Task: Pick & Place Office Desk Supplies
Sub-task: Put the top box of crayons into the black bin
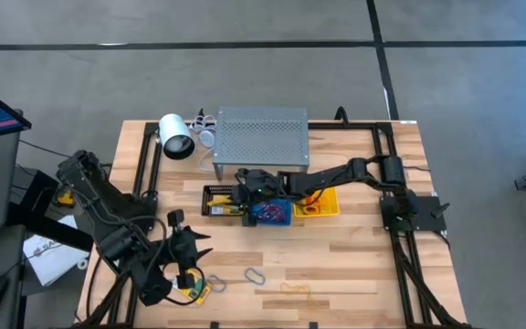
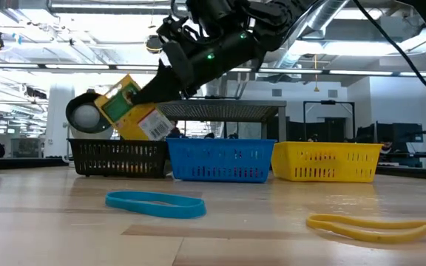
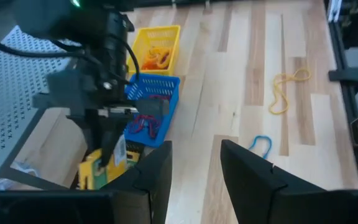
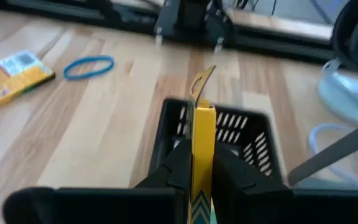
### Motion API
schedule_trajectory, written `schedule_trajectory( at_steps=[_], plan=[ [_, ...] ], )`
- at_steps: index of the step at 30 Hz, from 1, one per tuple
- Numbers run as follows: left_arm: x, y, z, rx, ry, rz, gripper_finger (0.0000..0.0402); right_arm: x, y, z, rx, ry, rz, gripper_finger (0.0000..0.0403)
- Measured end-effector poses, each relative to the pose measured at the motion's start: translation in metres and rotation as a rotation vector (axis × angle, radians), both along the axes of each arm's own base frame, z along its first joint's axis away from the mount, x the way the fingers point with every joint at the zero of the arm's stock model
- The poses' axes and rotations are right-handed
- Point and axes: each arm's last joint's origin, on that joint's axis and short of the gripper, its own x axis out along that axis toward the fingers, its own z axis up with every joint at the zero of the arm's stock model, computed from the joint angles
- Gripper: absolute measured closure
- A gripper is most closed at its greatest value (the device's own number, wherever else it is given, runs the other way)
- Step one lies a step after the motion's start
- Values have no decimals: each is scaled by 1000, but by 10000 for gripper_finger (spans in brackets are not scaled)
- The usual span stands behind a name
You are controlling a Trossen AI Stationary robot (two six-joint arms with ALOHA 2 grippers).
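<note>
My right gripper [image 1: 243, 192] reaches from the table's right side over the black basket [image 2: 120, 157] and is shut on a flat yellow-and-green pack [image 2: 128, 111]. A second pack [image 4: 11, 78] lies flat on the table near my left arm, beside a blue band loop [image 2: 154, 203]. A yellow band loop [image 2: 376, 225] and blue band loops [image 1: 254, 276] lie near the table's near edge. My left gripper [image 3: 194, 180] hovers open at the near left of the table, touching nothing and pointing toward the baskets. My right gripper pinches the yellow-and-green pack between its two fingers [image 4: 176, 165], one on each flat face, near one end [image 4: 202, 134]. The fingers slant down from above and from the table's right. The pack is lifted clear, tilted, above the black basket [image 4: 216, 134].
A blue basket [image 2: 220, 159] with bands and a yellow basket [image 2: 328, 161] with orange bands stand in a row to the right of the black one. Behind them are the grey perforated shelf [image 1: 261, 137] and a white cylinder [image 1: 176, 137]. Bare wood lies toward the right near corner.
</note>
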Motion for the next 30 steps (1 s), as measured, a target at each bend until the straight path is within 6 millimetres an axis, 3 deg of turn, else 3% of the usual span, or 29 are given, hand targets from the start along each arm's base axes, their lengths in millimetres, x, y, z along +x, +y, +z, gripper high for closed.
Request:
schedule_trajectory(
  at_steps=[17,30],
  plan=[
    [-1,3,4,-11,-24,8,271,-4,-4,-8,2,82,-11,362],
    [-1,3,4,-11,-23,7,271,-4,-4,-7,-7,73,0,311]
  ],
)
